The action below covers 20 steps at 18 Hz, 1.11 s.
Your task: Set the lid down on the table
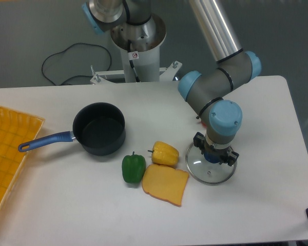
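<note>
Directly beneath the fingers (213,157), whose closure I cannot tell, lies the lid (210,169).

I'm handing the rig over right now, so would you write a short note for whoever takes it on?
Gripper: directly over the lid's knob; whether it is open or shut cannot be told from this view.
Lid: appears to lie flat on the table, right of the yellow pepper, off the saucepan.
Done: lid seems placed.
Left: confirm release, lift the arm clear.
</note>
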Tool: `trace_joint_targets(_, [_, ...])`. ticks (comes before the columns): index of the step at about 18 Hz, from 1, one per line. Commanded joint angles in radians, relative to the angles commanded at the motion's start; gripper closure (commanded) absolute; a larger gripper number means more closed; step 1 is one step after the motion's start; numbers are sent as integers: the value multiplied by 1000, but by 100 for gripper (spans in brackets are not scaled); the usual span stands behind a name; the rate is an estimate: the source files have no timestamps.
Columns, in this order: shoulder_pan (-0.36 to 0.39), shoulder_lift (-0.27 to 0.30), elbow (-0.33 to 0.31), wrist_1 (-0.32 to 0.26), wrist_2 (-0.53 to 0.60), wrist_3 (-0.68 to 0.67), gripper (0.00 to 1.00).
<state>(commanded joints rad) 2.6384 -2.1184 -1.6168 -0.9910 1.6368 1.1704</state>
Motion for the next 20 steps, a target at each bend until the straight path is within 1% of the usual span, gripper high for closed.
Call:
trace_joint_targets(2, [0,0,0,0,0,0,42])
trace_joint_targets(4, [0,0,0,0,0,0,33])
trace_joint_targets(5, [0,0,0,0,0,0,31])
trace_joint_targets(7, [0,0,0,0,0,0,16])
trace_joint_targets(9, [0,0,0,0,0,0,13])
trace_joint_targets(10, [0,0,0,0,0,0,8])
trace_joint_targets(12, [0,0,2,2,0,0,7])
trace_joint_targets(13, [0,0,5,0,0,0,5])
trace_joint_targets(14, [0,0,5,0,0,0,0])
trace_joint_targets(20, [-2,6,24,-2,-2,2,0])
